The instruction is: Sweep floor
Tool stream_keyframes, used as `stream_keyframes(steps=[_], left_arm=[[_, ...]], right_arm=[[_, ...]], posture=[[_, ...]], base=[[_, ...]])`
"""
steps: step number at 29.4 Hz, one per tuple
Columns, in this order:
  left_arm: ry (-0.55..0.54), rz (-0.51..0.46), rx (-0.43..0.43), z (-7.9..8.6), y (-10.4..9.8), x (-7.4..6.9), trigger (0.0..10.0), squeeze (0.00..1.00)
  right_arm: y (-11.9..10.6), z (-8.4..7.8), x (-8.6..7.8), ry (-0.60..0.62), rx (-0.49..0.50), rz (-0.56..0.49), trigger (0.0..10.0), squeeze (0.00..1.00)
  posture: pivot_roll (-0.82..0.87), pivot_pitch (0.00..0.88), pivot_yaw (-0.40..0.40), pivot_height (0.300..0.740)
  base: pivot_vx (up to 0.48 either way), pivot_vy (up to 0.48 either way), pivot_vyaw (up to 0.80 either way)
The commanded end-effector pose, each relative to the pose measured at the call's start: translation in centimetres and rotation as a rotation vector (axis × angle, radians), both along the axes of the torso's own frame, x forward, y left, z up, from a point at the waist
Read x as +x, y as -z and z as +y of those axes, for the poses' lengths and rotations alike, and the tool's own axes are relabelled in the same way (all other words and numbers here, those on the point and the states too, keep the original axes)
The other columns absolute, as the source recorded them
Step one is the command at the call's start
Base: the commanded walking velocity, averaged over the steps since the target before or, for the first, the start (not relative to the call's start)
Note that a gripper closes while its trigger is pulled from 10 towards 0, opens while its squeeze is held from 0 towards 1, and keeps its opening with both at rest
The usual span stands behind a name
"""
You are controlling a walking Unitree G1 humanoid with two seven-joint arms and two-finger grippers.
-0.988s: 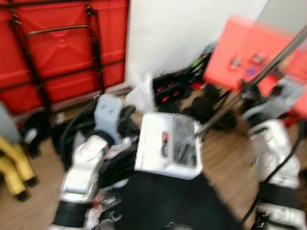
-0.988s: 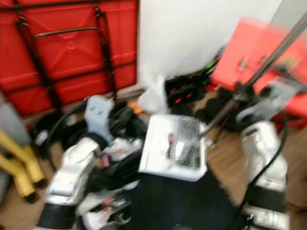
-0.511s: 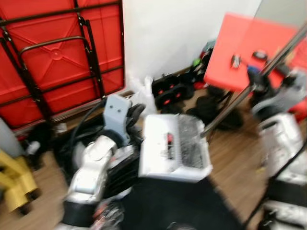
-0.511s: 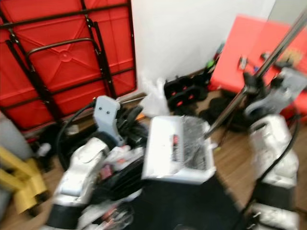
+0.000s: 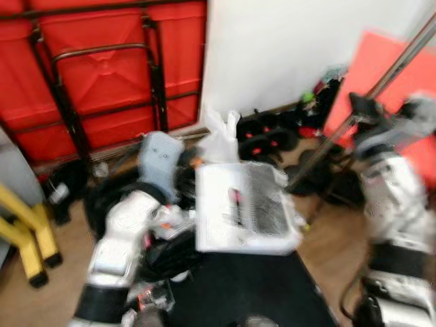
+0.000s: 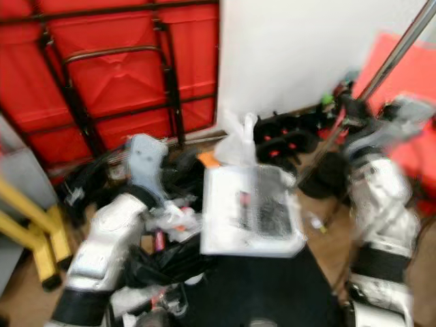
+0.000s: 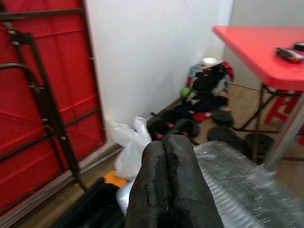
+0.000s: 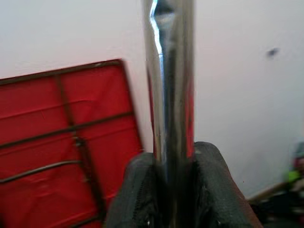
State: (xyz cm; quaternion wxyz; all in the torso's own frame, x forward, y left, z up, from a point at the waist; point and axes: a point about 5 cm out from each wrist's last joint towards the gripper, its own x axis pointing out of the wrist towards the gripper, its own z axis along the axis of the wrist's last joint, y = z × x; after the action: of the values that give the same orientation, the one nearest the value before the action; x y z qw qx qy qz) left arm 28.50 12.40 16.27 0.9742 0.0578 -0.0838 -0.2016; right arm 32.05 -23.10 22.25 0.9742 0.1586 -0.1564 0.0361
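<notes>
Floor (image 5: 327,252) of wood-look boards lies unswept at 4 o'clock in the head views, much of it crowded with gear, so by this evidence the job has hardly begun. Largest in the scene, a folded red table (image 5: 102,75) leans against the wall at 11 o'clock, and a red worktop (image 7: 266,45) stands at 2 o'clock with weight plates (image 7: 228,135) beneath it. At centre, the broom's white head (image 5: 245,208) hangs above a black mat (image 5: 238,286), its metal pole (image 5: 381,78) rising toward 2 o'clock. The right claw (image 8: 172,183) is clamped on that pole, one black finger on each side of the shiny tube. The left claw (image 7: 167,185) has its two fingers pressed together with nothing between them, hovering just beside the white head near 9 o'clock. A black plastic bag with rubbish sits at 8 o'clock, a white plastic bag (image 5: 219,139) at 12. No swept pile or dustpan can be made out; judging from this, nearly all of the sweeping remains, and the clutter will make reaching open boards awkward.
</notes>
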Motion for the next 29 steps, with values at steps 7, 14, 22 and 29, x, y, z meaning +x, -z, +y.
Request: stream_keyframes(steps=[7, 14, 22, 29], left_arm=[[0.022, 0.011, 0.003, -0.6, 0.0, -0.8, 10.0, 0.00], [0.020, 0.028, 0.005, -0.4, -0.3, -1.6, 10.0, 0.00], [0.037, 0.054, 0.042, -0.5, -0.6, -3.1, 10.0, 0.00], [0.035, 0.080, 0.064, -0.2, -0.9, -4.3, 10.0, 0.00]], right_arm=[[-1.5, -1.6, -0.3, 0.026, 0.002, -0.067, 10.0, 0.00], [-1.8, -1.7, 0.0, 0.023, -0.016, -0.062, 10.0, 0.00], [-2.1, -2.3, 0.1, 0.046, -0.007, -0.058, 10.0, 0.00], [-1.8, -2.4, 0.2, 0.060, 0.002, -0.036, 10.0, 0.00]], posture=[[-0.15, 0.118, -0.148, 0.740], [-0.15, 0.181, -0.142, 0.740], [-0.14, 0.257, -0.135, 0.740], [-0.12, 0.302, -0.131, 0.740]], base=[[0.274, 0.000, 0.00], [0.000, 0.000, 0.80], [0.000, 0.000, 0.80], [0.000, 0.000, 0.11]])
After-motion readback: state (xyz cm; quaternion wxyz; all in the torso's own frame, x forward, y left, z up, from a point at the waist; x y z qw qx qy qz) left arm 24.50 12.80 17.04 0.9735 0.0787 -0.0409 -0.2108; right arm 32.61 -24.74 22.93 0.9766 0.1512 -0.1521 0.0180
